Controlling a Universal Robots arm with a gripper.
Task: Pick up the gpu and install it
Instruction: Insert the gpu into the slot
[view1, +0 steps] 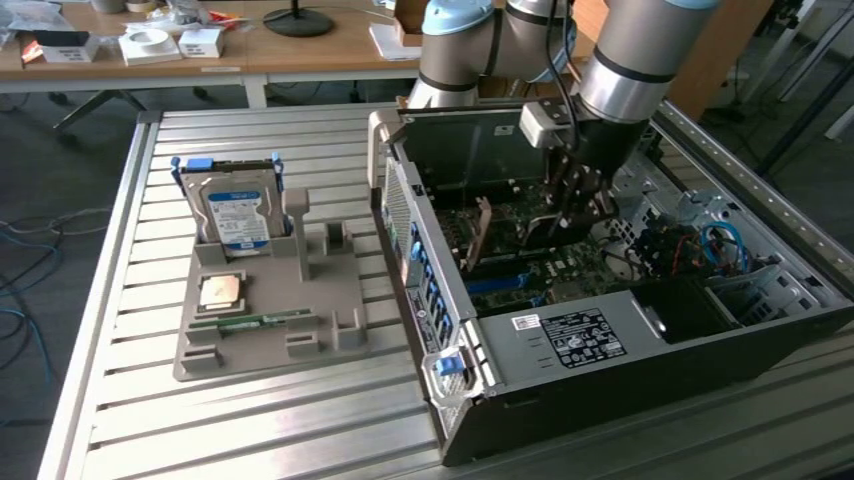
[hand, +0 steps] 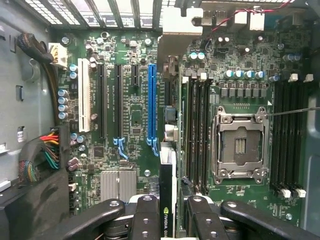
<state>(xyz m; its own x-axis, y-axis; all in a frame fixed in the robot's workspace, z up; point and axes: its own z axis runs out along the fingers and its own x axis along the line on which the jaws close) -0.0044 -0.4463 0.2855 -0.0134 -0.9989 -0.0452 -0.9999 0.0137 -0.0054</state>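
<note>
In the exterior view's upper right, the hand (view1: 583, 205) reaches into the open computer case (view1: 561, 410) — its fingers, partly closed, grip the gpu (hand: 167, 192) on edge over the motherboard (hand: 125, 100), just beside the blue slot (hand: 151, 100).

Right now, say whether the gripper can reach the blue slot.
Probably yes: the gripper, shut on the gpu, hangs just beside the blue slot, and nothing sits in that slot.

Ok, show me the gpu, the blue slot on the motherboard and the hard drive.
gpu (hand: 167, 192): wrist view, on the card's dark edge.
blue slot (hand: 151, 100): wrist view, about midway along its length.
hard drive (view1: 240, 215): exterior view, on its blue label.
</note>
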